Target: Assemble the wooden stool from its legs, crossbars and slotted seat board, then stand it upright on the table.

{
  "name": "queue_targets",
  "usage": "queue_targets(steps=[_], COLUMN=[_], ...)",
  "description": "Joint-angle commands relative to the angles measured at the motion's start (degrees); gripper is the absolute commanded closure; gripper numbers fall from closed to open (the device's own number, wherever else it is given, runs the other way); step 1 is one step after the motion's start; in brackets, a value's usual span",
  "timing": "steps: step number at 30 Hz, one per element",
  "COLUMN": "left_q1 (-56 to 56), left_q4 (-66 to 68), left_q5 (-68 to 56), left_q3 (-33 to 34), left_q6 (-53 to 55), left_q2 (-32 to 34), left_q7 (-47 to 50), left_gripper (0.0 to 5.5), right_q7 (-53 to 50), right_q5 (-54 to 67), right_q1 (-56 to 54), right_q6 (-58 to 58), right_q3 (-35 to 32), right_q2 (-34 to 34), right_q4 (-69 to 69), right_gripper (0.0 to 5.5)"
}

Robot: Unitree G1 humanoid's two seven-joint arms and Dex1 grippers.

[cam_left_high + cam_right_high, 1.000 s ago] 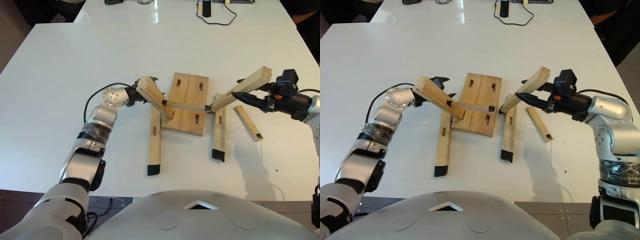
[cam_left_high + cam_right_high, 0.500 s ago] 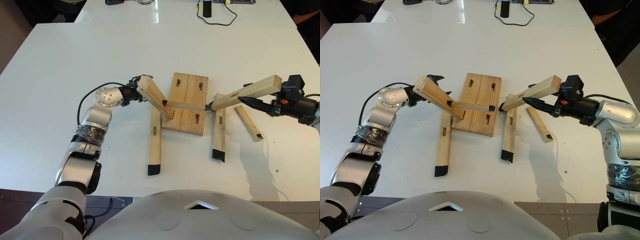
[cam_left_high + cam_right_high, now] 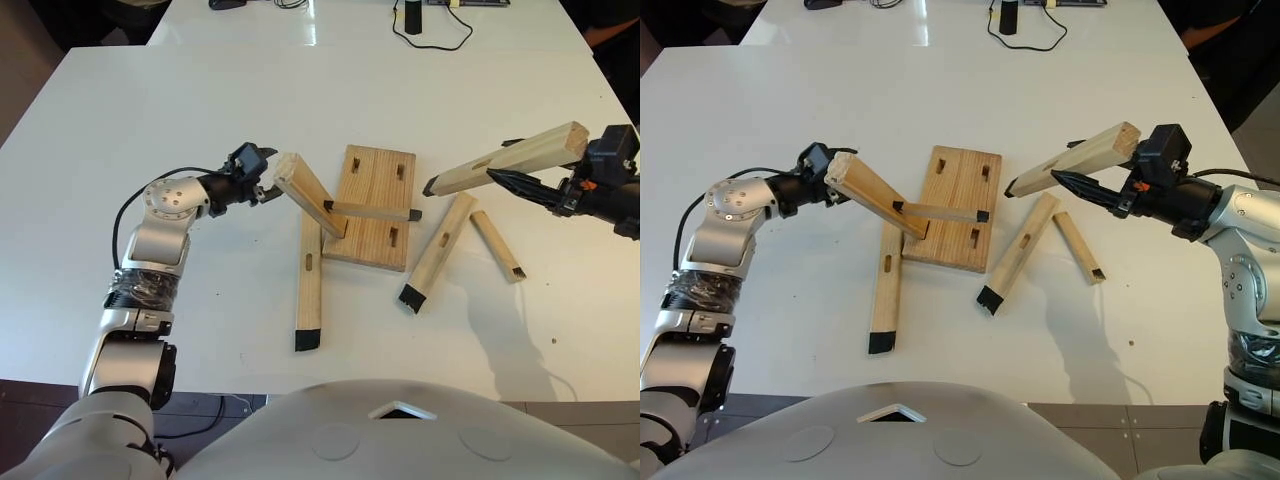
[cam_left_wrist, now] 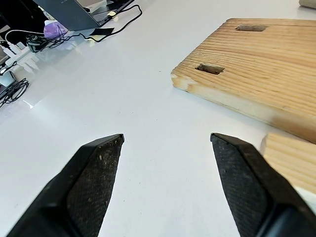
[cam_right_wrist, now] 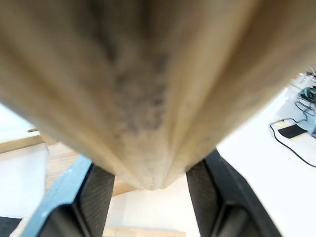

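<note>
The slotted seat board lies flat mid-table. A wooden leg with a crossbar plugged into it leans tilted over the board's left edge. My left gripper is open just left of that leg's top end, its fingers apart and holding nothing. My right gripper is shut on a second leg, held in the air right of the board; in the right wrist view that leg sits between the fingers. Two more legs and a short crossbar lie on the table.
A black object with a cable and a dark mouse sit at the table's far edge. A laptop and more cables lie beyond, in the left wrist view. Bare white table spreads left of the parts.
My left gripper let go of the tilted leg and drew back left. My right gripper lifted its leg up and right, off the crossbar's end. The right-hand lying leg swung diagonal.
</note>
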Motion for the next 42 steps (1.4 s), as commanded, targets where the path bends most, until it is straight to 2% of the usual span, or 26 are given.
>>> queue_targets(steps=[1, 10, 21, 33, 42], left_q1=[-0.33, -0.14, 0.60, 4.55, 8.24], left_q4=[-0.07, 2.10, 0.86, -7.46, -12.78], left_q5=[-1.14, -0.18, 0.20, -1.73, -2.00], left_q3=[0.77, -1.95, -5.67, -5.19, -6.11], left_q6=[1.12, -3.73, -7.51, -3.62, -1.18], left_q2=[3.80, 9.54, 11.61, 10.22, 8.68], left_q7=[-3.64, -12.36, -19.79, -17.59, -14.33], left_gripper=[2.24, 2.24, 2.24, 2.24, 2.24], right_q7=[0.17, 1.27, 3.83, 8.84, 14.06], right_q5=[2.96, 4.45, 1.12, 2.67, -0.63], right_q1=[2.48, 6.17, 8.67, 6.07, -4.20], right_q6=[2.56, 4.49, 3.15, 2.89, 1.73], right_q3=[-2.30, -0.25, 5.80, 3.24, 10.32], right_q2=[-1.05, -0.62, -1.38, -6.44, -8.59], right_q4=[-5.51, -11.54, -10.82, -5.24, 4.58], right_gripper=[3.50, 3.50, 3.50, 3.50, 3.50])
